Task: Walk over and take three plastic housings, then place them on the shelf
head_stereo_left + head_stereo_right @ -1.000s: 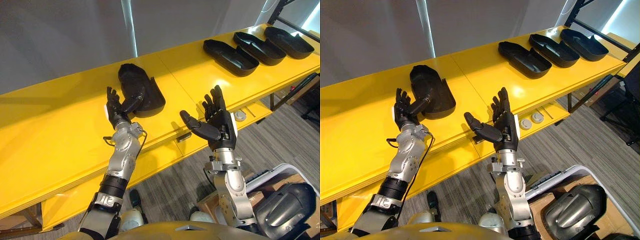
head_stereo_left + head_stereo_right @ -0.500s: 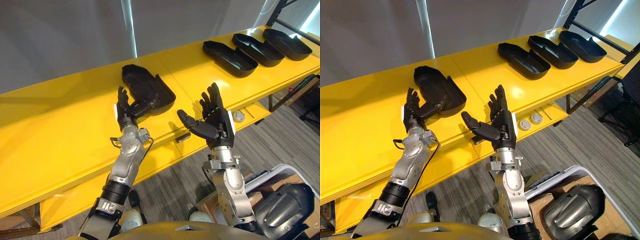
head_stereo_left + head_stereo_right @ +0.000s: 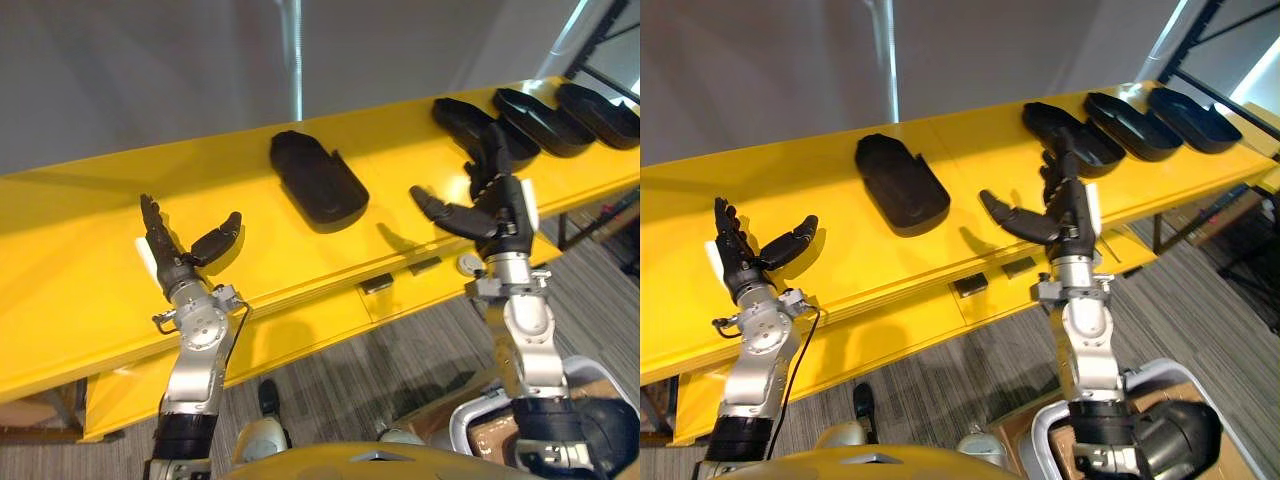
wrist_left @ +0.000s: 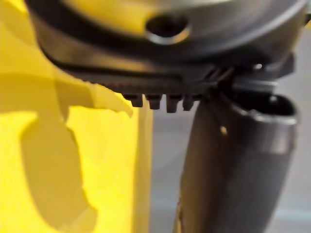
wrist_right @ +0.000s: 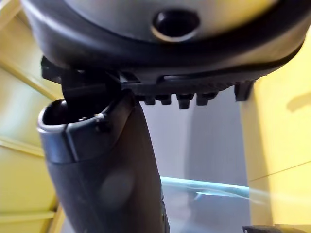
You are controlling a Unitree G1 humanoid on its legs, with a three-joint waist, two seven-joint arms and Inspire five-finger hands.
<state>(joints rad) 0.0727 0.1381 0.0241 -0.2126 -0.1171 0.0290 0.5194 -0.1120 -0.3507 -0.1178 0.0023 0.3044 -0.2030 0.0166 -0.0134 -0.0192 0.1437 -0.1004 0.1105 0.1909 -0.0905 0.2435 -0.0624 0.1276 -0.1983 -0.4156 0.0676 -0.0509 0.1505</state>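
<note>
A long yellow table [image 3: 80, 225] runs across the room. Four black plastic housings lie on it, and none is in a hand.

The lone housing [image 3: 318, 185] lies by itself near the middle of the table, between the two arms. The other three lie in a row at the right end, side by side: the near housing [image 3: 1085, 140], the middle housing [image 3: 1127, 125] and the far housing [image 3: 1192, 118]. They look like long, shallow black shells with the hollow side up.

The left hand [image 3: 180, 255] is held up over the front part of the table, well apart from the lone housing. Its fingers are straight and point up, and the left thumb [image 3: 218, 240] sticks out to the side. It holds nothing.

The right hand [image 3: 1065, 210] is up too, with straight, spread fingers. The right thumb [image 3: 1005, 215] points toward the lone housing. This hand is empty as well. From the head it sits in front of the near housing and hides a bit of it.

Under the table top is a yellow lower ledge [image 3: 300, 322]. Two small dark blocks [image 3: 376, 284] and a small round silver thing [image 3: 470, 264] lie on it.

The floor is grey carpet [image 3: 970, 380].
</note>
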